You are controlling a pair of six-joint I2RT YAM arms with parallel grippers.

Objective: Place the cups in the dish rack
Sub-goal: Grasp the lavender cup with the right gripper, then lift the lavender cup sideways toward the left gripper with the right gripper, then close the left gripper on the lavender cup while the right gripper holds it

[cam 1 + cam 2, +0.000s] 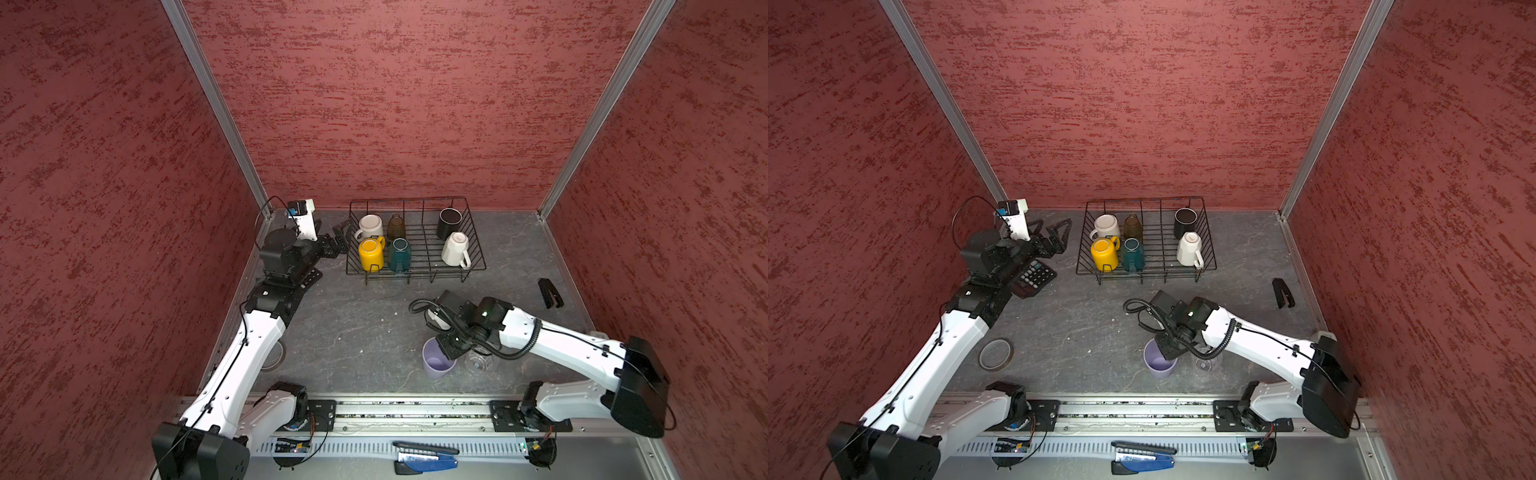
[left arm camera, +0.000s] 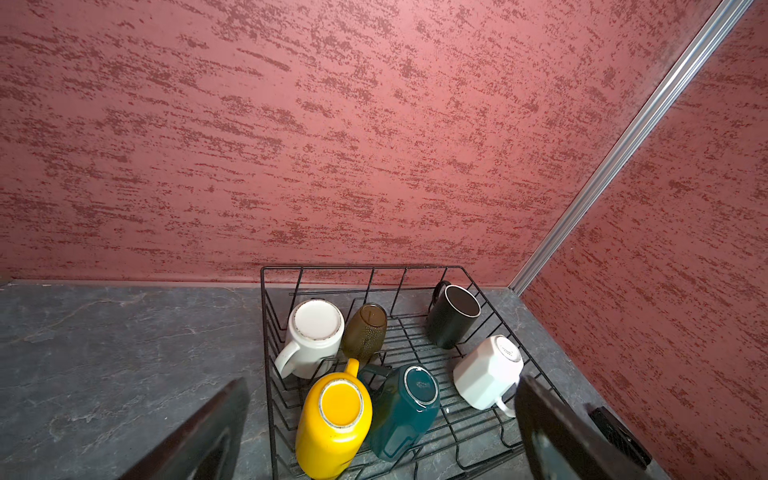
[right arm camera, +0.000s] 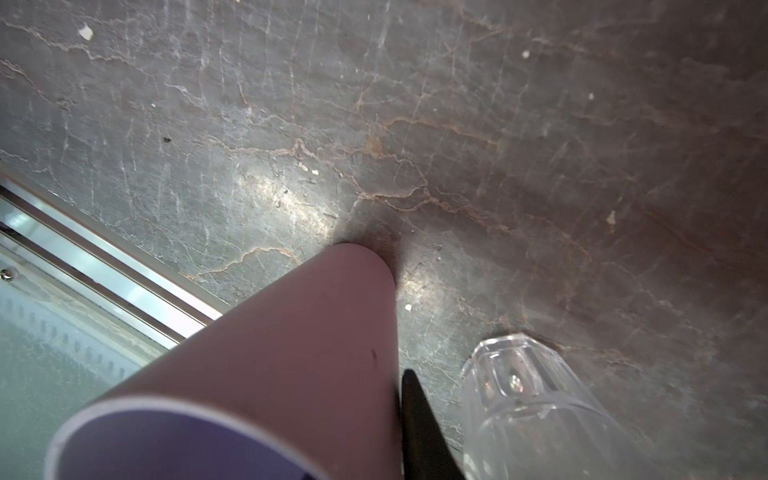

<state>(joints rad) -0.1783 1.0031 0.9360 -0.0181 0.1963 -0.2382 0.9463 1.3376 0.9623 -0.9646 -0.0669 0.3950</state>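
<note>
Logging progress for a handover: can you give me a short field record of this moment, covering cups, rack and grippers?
cups in dish rack: six: white mug, olive tumbler, black mug, yellow mug, teal mug, faceted white mug
cups on table: lavender tumbler, clear glass tumbler
left gripper: open, empty, beside rack
right gripper: at lavender tumbler's rim, grip unclear

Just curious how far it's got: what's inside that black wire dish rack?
Six cups: round white mug, olive-brown tumbler, black mug, yellow mug, teal mug, faceted white mug. Most are inverted, insides hidden.
</note>
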